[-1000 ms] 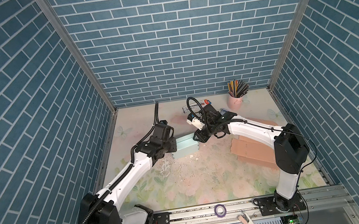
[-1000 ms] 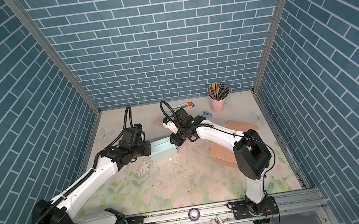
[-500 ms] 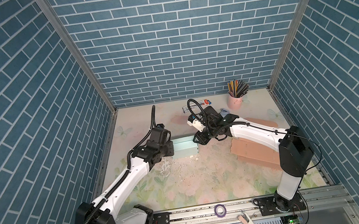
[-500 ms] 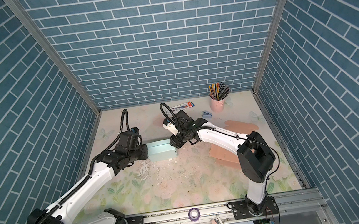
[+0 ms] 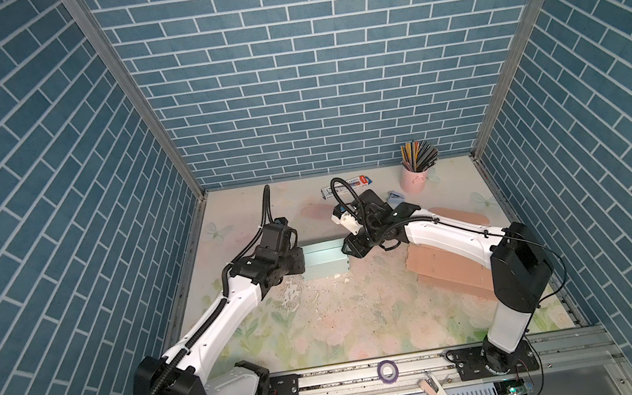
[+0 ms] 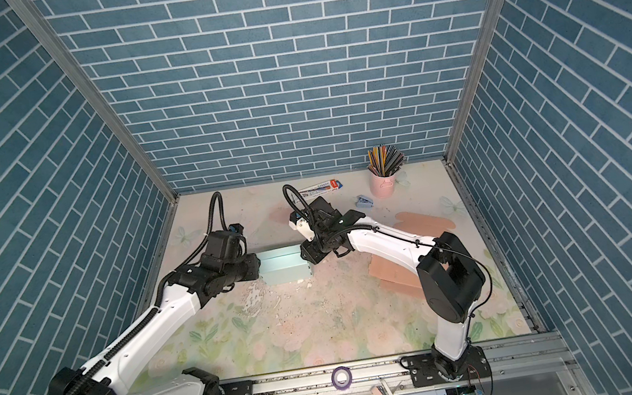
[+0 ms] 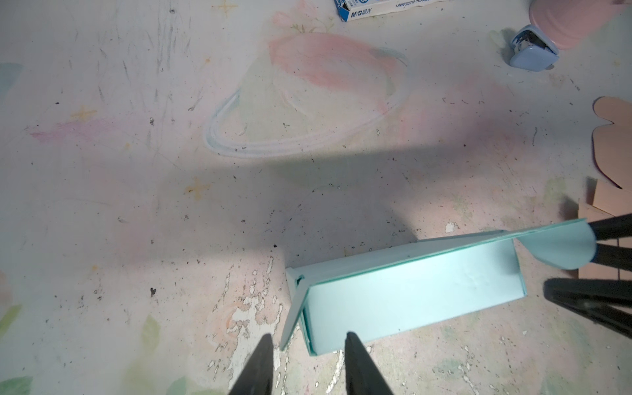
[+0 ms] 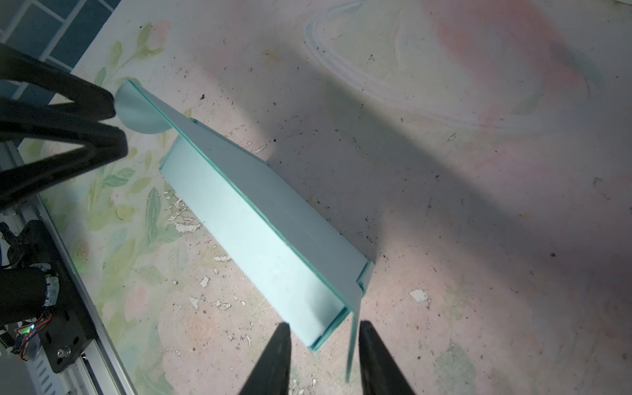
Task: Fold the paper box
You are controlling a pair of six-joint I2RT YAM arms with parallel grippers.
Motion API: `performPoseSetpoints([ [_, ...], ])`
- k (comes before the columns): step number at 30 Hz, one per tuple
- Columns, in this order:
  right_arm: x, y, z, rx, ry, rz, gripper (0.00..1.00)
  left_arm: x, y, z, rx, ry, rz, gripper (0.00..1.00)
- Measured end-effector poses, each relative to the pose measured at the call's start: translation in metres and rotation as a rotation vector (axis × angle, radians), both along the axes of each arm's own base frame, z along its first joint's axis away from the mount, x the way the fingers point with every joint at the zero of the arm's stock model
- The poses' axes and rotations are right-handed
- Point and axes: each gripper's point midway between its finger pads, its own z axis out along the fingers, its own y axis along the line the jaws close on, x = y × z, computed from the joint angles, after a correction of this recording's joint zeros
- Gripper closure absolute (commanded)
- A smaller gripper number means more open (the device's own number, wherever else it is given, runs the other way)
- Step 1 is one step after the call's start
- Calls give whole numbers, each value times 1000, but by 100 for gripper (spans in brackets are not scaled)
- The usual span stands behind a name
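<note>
The light teal paper box (image 5: 325, 258) (image 6: 284, 268) lies on the floral mat left of the middle, its lid panel raised along one long edge (image 7: 403, 290) (image 8: 260, 219). My left gripper (image 5: 302, 261) (image 7: 307, 337) is at its left end, jaws open, with the end flap (image 7: 290, 321) and the box corner between the fingertips, not pinched. At the right end my right gripper (image 5: 349, 250) (image 8: 324, 325) is open too. The other end flap (image 8: 352, 342) hangs between its fingers, close to one of them. Each wrist view shows the opposite gripper at the far rounded flap.
A pink cup of pencils (image 5: 414, 180), a pen carton (image 5: 346, 186) and a small blue object (image 5: 395, 197) stand at the back. Flat brown cardboard (image 5: 448, 268) lies under the right arm. A tape roll (image 5: 386, 369) sits on the front rail. The mat is worn in front of the box.
The right gripper has slid a little forward along the box's right end. The left gripper has shifted slightly at the left end. The box now lies squarer.
</note>
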Motion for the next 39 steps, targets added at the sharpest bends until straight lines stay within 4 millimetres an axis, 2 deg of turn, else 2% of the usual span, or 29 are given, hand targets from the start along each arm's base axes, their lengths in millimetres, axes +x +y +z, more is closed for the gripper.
performPoseSetpoints([
  [17, -11, 3, 1, 3, 8, 7, 66, 2, -8, -2, -31, 1, -21, 71],
  [26, -15, 6, 1, 2, 8, 17, 66, -2, -9, -10, -46, 20, -24, 75],
  [32, -17, 7, 1, 2, 9, 20, 67, -2, -10, -11, -52, 21, -20, 81],
  [39, -17, 7, 1, 6, 19, 9, 68, -4, -9, -17, -52, 30, -21, 83],
])
